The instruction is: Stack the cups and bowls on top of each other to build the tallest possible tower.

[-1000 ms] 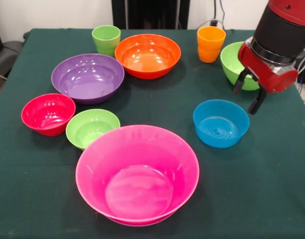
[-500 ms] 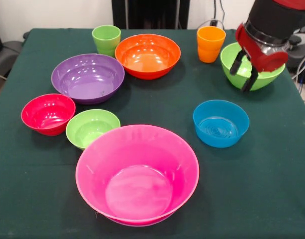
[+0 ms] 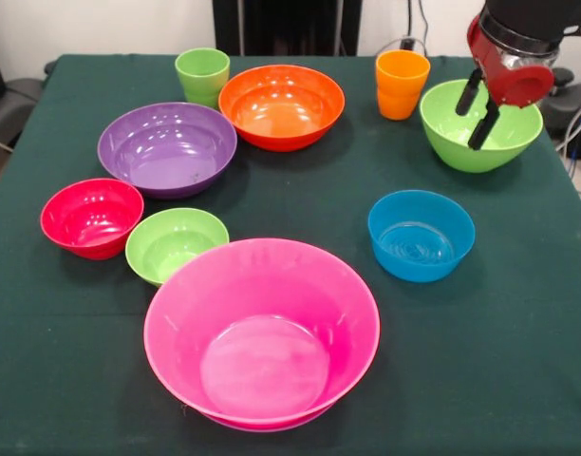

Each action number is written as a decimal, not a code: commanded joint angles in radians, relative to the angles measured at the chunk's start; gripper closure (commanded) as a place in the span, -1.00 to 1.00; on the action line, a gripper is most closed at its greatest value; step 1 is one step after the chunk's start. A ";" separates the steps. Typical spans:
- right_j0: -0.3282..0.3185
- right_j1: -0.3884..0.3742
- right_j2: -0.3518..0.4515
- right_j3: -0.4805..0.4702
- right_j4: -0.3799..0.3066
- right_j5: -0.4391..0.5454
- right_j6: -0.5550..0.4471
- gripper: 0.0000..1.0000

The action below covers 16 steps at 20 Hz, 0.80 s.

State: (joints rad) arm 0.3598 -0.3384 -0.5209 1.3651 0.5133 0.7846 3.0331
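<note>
In the front view my gripper (image 3: 477, 121) hangs open over the large lime green bowl (image 3: 452, 138) at the back right, fingers empty. An orange cup (image 3: 401, 84) stands just left of that bowl. A light green cup (image 3: 202, 76) stands at the back left beside the large orange bowl (image 3: 282, 106). A purple bowl (image 3: 167, 148) sits left of centre. The small red bowl (image 3: 91, 217) and small lime green bowl (image 3: 175, 244) lie at the left. A small blue bowl (image 3: 421, 235) sits right of centre. The huge pink bowl (image 3: 261, 330) is nearest the front. No tower shows; every piece stands alone.
All pieces rest on a dark green tablecloth (image 3: 518, 332). Cables and dark equipment (image 3: 575, 104) show past the table's right edge, and a dark panel (image 3: 286, 24) stands behind the far edge.
My gripper has risen and moved back from beside the blue bowl's right to above the large lime green bowl. It stays open. No bowl or cup has shifted.
</note>
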 commanded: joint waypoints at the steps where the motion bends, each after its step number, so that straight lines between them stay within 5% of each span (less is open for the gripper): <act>1: -0.001 0.029 0.038 0.067 0.082 0.054 0.338 -1.00; 16: -0.029 0.076 0.020 -0.009 0.036 0.069 0.255 -1.00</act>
State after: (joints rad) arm 0.3551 -0.3284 -0.5760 1.3728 0.5722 0.7923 3.1452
